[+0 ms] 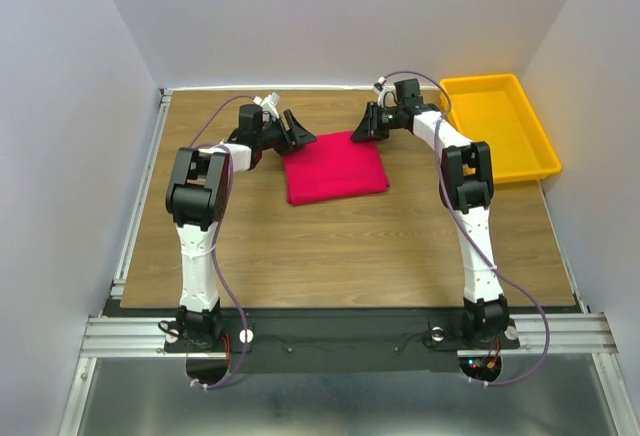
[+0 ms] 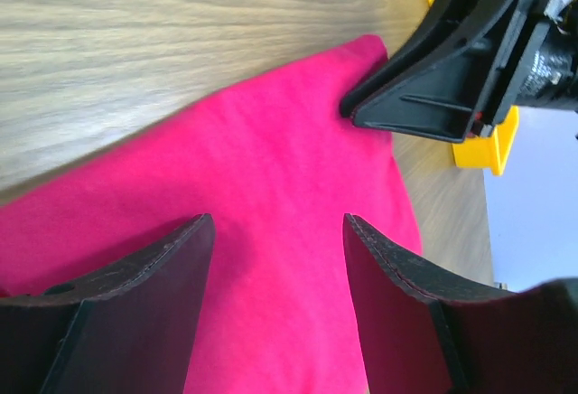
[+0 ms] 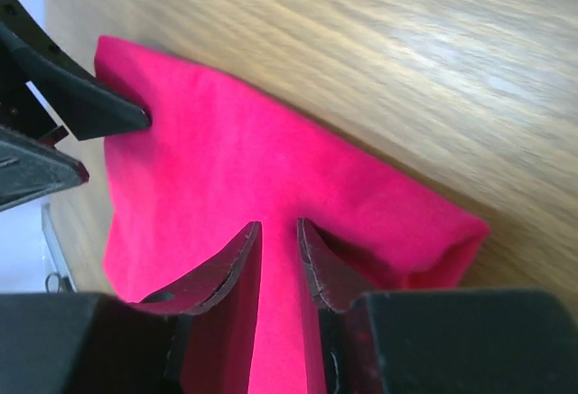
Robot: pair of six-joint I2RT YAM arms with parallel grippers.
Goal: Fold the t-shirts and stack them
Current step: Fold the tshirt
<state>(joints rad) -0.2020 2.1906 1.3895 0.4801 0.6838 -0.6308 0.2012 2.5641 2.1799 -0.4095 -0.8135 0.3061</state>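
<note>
Spanning the view, one wooden table (image 1: 350, 246) carries everything, with white walls close on its left, far and right sides. Two arms rise from the near edge and bend inward over the far half. One yellow tray (image 1: 495, 121) sits at the far right corner, its bare floor in plain view, well apart from the cloth. One red t-shirt (image 1: 334, 168) lies folded into a flat rectangle in the far middle, with bare wood stretching toward the arm bases. Of the two grippers, the left gripper (image 2: 278, 222) hangs over the shirt's left edge, jaws wide. The right gripper (image 3: 278, 224) meets the far right corner, jaws narrow; whether they pinch cloth I cannot tell.
</note>
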